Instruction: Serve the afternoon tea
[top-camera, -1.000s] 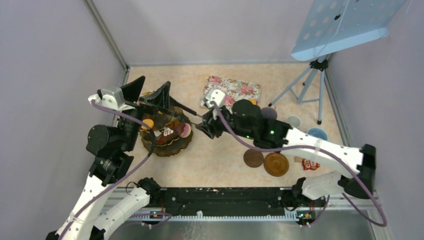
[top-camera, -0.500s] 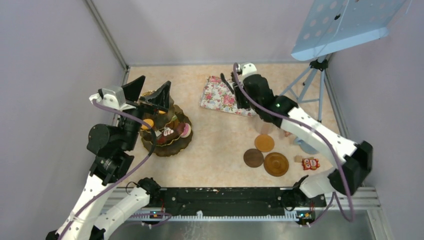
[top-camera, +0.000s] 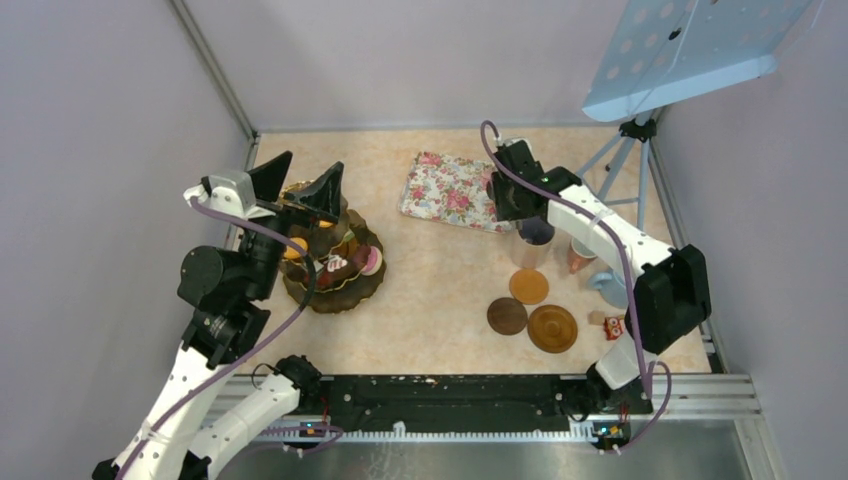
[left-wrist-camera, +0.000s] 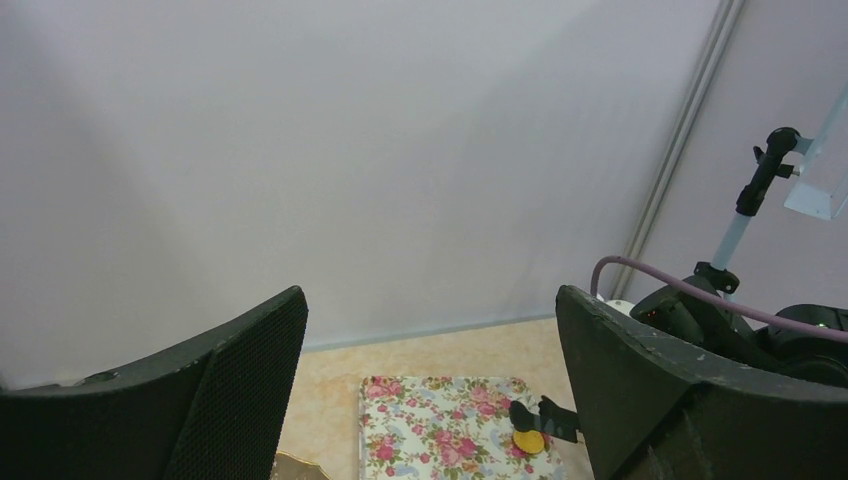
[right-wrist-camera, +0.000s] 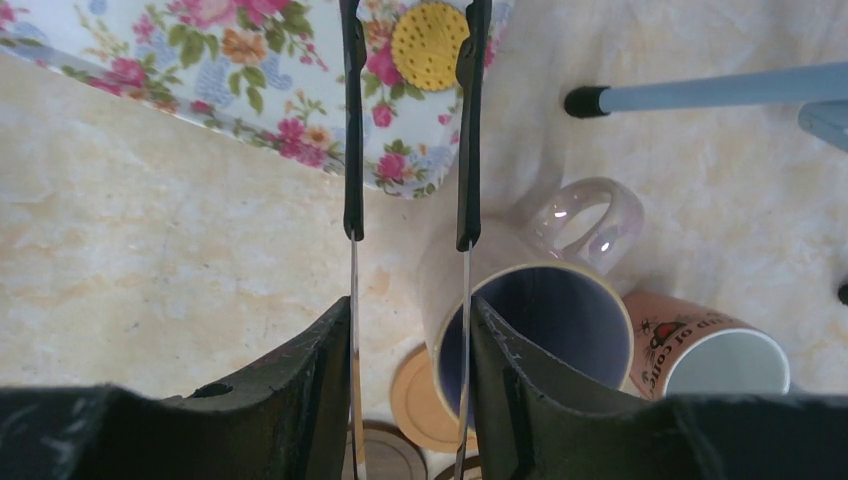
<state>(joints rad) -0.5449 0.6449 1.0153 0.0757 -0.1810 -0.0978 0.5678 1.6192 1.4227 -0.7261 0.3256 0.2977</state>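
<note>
So, the rose-patterned rectangular tray (top-camera: 445, 190) sits upper middle in the overhead view. Left gripper (top-camera: 305, 180) gapes wide, empty, above the colourful toy cakes (top-camera: 345, 262) at left. Right gripper (right-wrist-camera: 410, 330) clamps black tongs (right-wrist-camera: 352, 150) open over a round orange biscuit (right-wrist-camera: 430, 45) at the tray's right edge.

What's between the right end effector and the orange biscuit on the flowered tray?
The black tongs: held by the right end effector, their arms reach towards the orange biscuit on the flowered tray. Right wrist view shows it.

right gripper (top-camera: 505, 197), tongs (right-wrist-camera: 352, 120) now over biscuit on tray (top-camera: 440, 190)
</note>
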